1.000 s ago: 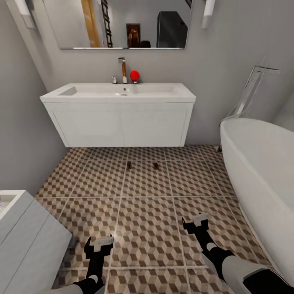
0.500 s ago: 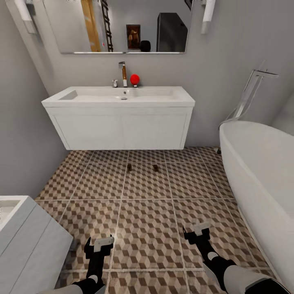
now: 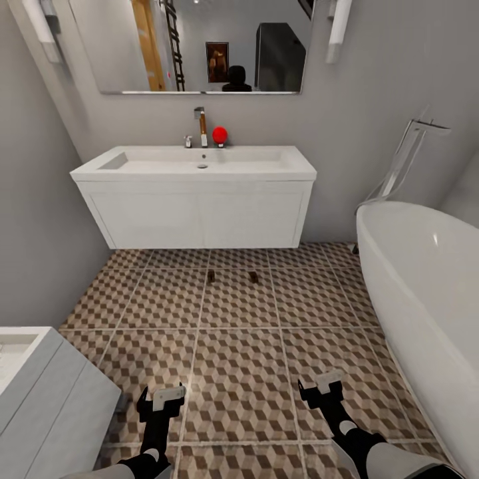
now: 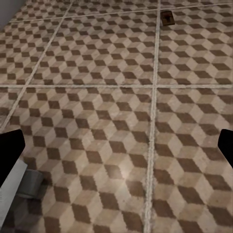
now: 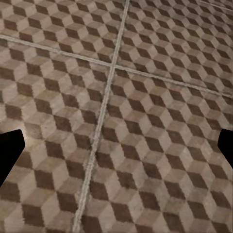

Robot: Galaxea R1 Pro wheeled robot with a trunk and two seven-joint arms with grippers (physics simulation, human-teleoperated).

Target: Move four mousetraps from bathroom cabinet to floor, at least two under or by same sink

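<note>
Two mousetraps (image 3: 231, 276) already sit on the bathroom floor (image 3: 239, 372) just in front of the sink (image 3: 196, 163), presumably for the sink rule, while left claw (image 3: 161, 402) and right claw (image 3: 321, 389) hang open, empty.

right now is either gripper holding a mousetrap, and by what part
Nothing is held. The left gripper and right gripper are both open and empty above the bathroom floor; two mousetraps lie by the sink.

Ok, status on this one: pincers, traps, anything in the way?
Left pincer and right pincer open, empty. Two mousetraps on floor before the sink. Nothing between.
</note>
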